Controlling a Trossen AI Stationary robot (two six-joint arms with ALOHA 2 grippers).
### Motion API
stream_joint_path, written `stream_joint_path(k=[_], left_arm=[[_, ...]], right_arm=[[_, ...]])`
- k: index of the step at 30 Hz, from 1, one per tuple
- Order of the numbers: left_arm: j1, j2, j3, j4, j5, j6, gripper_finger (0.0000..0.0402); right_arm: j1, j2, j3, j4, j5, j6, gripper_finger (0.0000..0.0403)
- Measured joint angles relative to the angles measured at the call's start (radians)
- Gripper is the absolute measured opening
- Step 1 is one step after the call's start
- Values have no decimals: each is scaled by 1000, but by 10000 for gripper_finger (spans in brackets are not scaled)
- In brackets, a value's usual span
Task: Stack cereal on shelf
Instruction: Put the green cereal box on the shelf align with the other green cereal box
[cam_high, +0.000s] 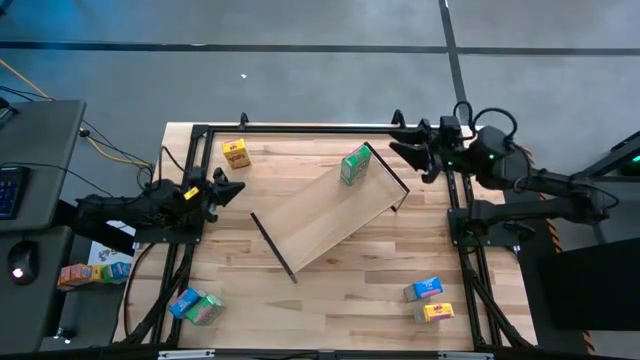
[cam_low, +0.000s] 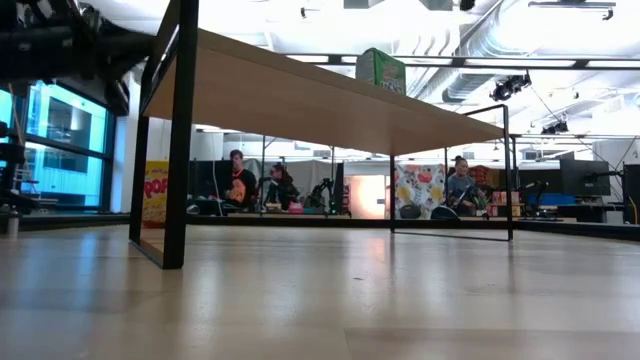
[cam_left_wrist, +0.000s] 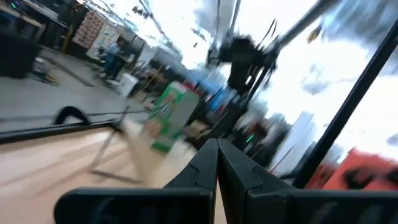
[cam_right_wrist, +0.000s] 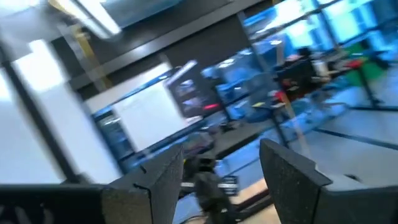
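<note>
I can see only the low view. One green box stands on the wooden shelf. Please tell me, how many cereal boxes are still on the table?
Observer: Five in the high view: a small yellow cereal box at the far left, a blue and green pair at the near left, and a blue box with a yellow box at the near right.
Operator: Is the right gripper holding anything?
Observer: No. The right gripper is open and empty, parked at the far right edge.
Operator: And the left?
Observer: The left gripper is shut, empty, at the left edge, pointing toward the small green cereal box on the long light-wood shelf.
</note>
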Motion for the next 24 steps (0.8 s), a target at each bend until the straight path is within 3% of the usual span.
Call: stream_joint_path(k=[4, 7, 14, 20, 24], left_arm=[[0, 0, 4, 156, -51, -114, 1], [0, 17, 71, 143, -55, -147, 20], [-1, 243, 390, -107, 119, -102, 137], [-1, 473, 641, -96, 157, -85, 247], [2, 577, 735, -3, 157, 9, 276]], right_arm=[[29, 35, 1, 1, 103, 5, 204], [51, 60, 3, 15, 153, 45, 204], [90, 92, 3, 23, 157, 85, 204], [108, 87, 4, 94, 153, 17, 204], [109, 78, 5, 109, 132, -9, 204]])
